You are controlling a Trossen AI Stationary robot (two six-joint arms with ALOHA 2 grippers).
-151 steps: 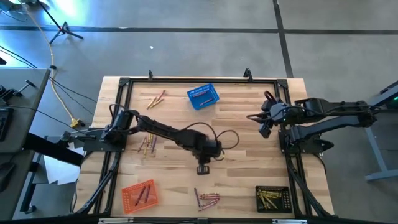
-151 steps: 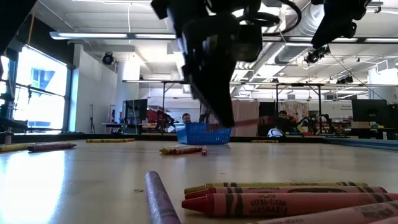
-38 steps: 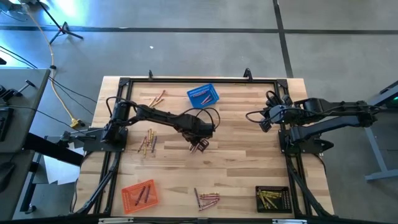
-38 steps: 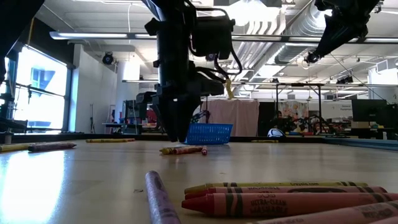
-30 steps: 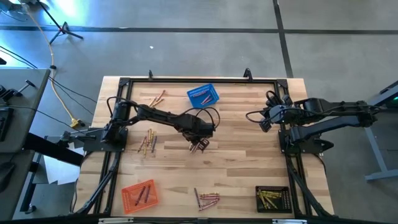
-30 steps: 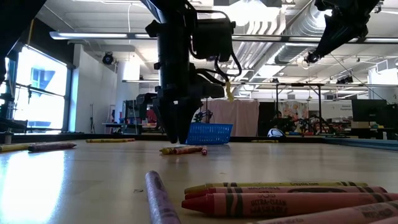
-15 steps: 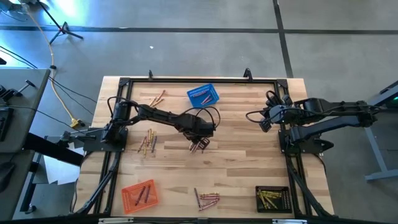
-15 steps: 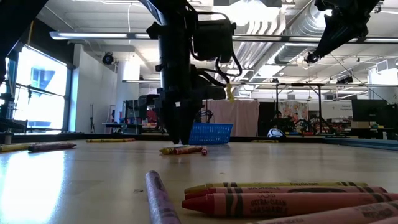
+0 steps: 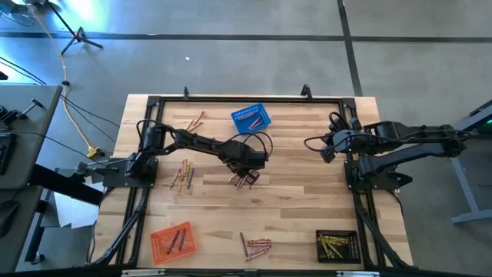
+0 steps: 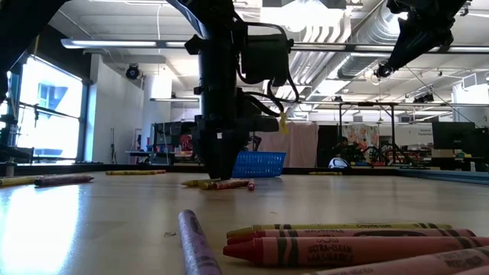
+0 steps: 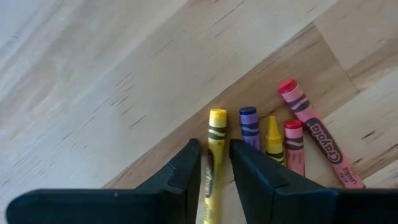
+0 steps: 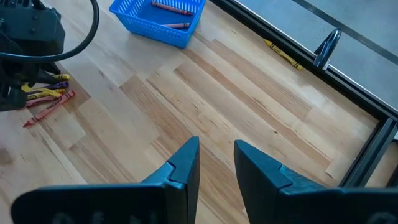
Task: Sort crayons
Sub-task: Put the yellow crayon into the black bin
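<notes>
The left gripper (image 11: 214, 163) is down at the middle of the table (image 9: 307, 200), its fingers (image 11: 184, 167) set either side of a yellow crayon (image 11: 216, 149) that lies flat on the wood, close against it though whether they pinch it I cannot tell. Just beside that one lie a purple crayon (image 11: 249, 124), a second yellow, and two red ones (image 11: 311, 134). Farther out, a blue basket (image 9: 251, 119) stands near the far edge, an orange basket (image 9: 172, 239) at the near left corner, a black basket (image 9: 337, 246) at the near right corner with loose crayons (image 9: 257, 247) between them, while the right gripper (image 12: 216, 163) hangs parted and empty above the right edge.
</notes>
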